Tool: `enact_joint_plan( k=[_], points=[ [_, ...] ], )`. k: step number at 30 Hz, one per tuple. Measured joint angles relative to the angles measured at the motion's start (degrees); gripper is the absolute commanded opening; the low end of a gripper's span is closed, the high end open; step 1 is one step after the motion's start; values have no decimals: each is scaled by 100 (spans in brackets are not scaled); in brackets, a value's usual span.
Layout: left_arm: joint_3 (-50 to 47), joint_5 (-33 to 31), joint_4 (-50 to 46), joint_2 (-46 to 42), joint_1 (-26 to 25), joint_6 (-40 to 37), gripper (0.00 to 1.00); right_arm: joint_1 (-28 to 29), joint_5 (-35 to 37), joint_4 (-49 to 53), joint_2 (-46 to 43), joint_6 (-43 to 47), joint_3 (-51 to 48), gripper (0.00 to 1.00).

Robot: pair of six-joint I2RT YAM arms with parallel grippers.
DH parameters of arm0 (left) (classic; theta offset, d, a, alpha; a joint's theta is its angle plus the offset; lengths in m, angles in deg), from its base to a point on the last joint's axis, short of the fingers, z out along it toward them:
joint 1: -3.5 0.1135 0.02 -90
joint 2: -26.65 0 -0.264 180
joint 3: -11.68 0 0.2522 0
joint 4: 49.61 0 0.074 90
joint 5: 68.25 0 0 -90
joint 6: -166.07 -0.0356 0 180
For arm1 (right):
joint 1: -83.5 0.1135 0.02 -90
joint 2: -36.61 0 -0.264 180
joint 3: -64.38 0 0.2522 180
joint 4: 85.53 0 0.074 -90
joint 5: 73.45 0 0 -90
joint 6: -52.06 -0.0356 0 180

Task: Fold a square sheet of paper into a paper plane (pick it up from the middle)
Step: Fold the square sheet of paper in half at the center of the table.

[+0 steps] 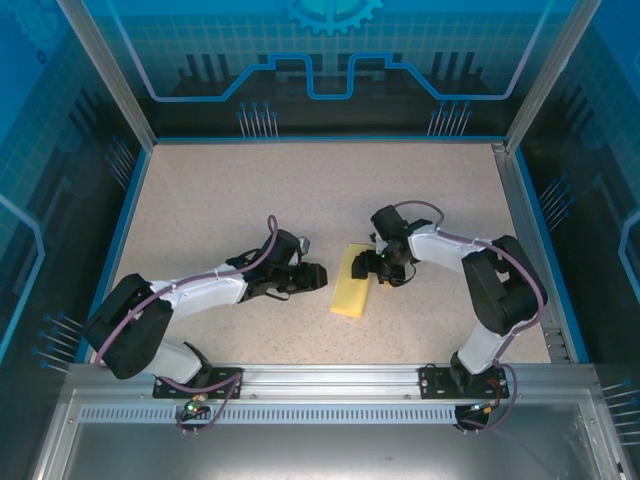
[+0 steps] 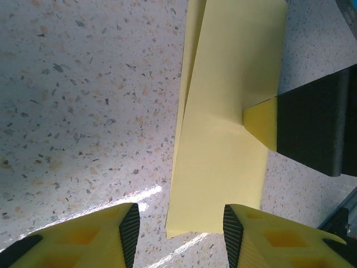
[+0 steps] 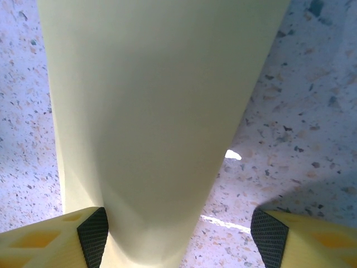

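as right tool (image 1: pixel 366 266) touches paper (image 1: pixel 350 291), elbow bent

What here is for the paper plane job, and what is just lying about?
For the job: paper, left gripper, right gripper.
Just there: table, blue walls, metal rail.

1. i can read no text, brand, number or label in any of my views.
2. the back wall (image 1: pixel 200 50) carries blue line graphics and part of a gear shape (image 1: pixel 331 12), with no letters or digits i can make out.
3. the faces of the sheet of paper (image 1: pixel 352 283) that i see are plain yellow, with nothing printed on them.
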Motion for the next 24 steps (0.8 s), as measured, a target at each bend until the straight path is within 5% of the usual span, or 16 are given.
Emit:
enact_joint_plan(
  k=[24],
  points=[
    [57, 72, -20, 146, 109, -114, 47, 271, 503, 774, 481, 4, 675, 78]
  ],
)
